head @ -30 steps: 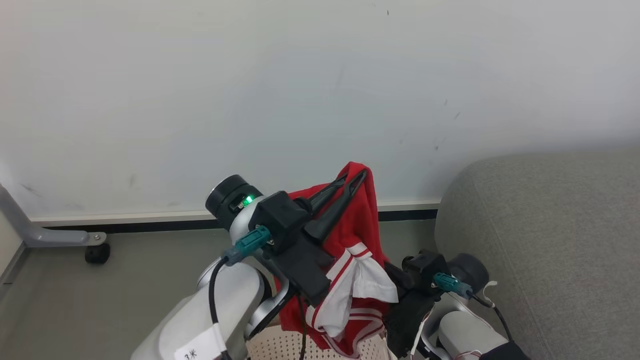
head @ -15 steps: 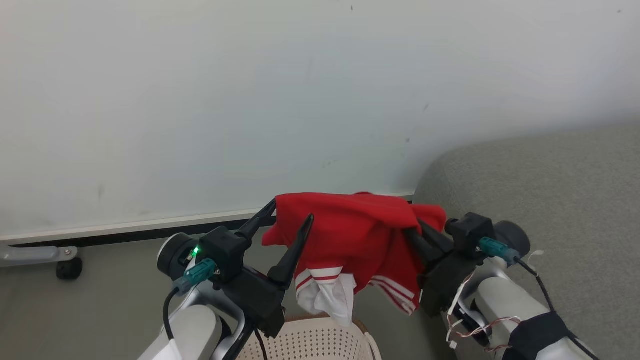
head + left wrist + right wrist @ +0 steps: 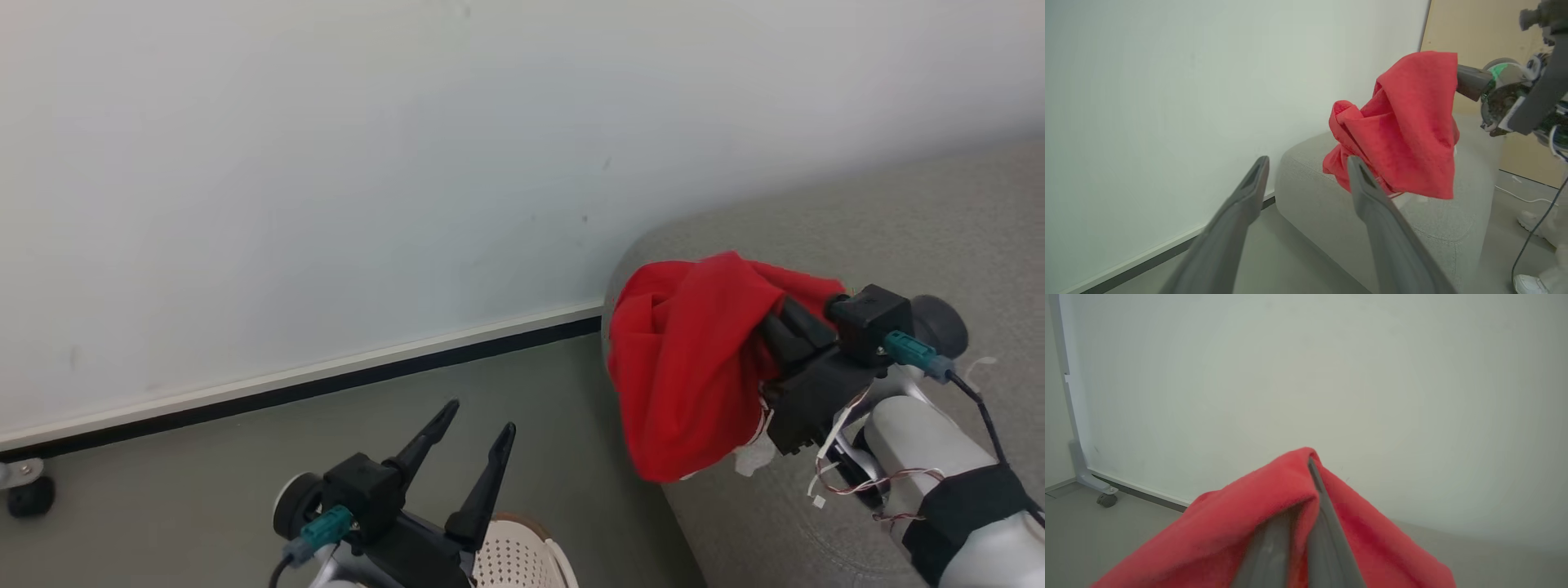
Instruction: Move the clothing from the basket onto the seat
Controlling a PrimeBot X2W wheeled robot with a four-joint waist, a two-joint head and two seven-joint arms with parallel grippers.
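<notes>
The red clothing (image 3: 694,367) hangs bunched from my right gripper (image 3: 780,331), which is shut on it, its fingers buried in the fabric. The garment dangles over the rounded left end of the grey seat (image 3: 898,220). In the right wrist view the clothing (image 3: 1241,531) drapes over the closed gripper (image 3: 1309,463). My left gripper (image 3: 480,418) stands open and empty above the floor, left of the seat. Just below it is the cream basket (image 3: 522,559), mostly cut off. The left wrist view looks past the open gripper (image 3: 1307,161) at the clothing (image 3: 1408,130) above the seat (image 3: 1437,222).
A white wall panel (image 3: 326,163) with a dark baseboard runs behind. Its wheeled foot (image 3: 28,494) sits at far left. A tan board (image 3: 1486,32) stands beyond the seat. A person's white shoe (image 3: 1531,283) and a cable (image 3: 1523,200) lie on the floor there.
The left gripper opened, let go of the clothing and sank toward the basket. The right gripper shut on the clothing and carried it right, over the seat. The head camera turned right.
</notes>
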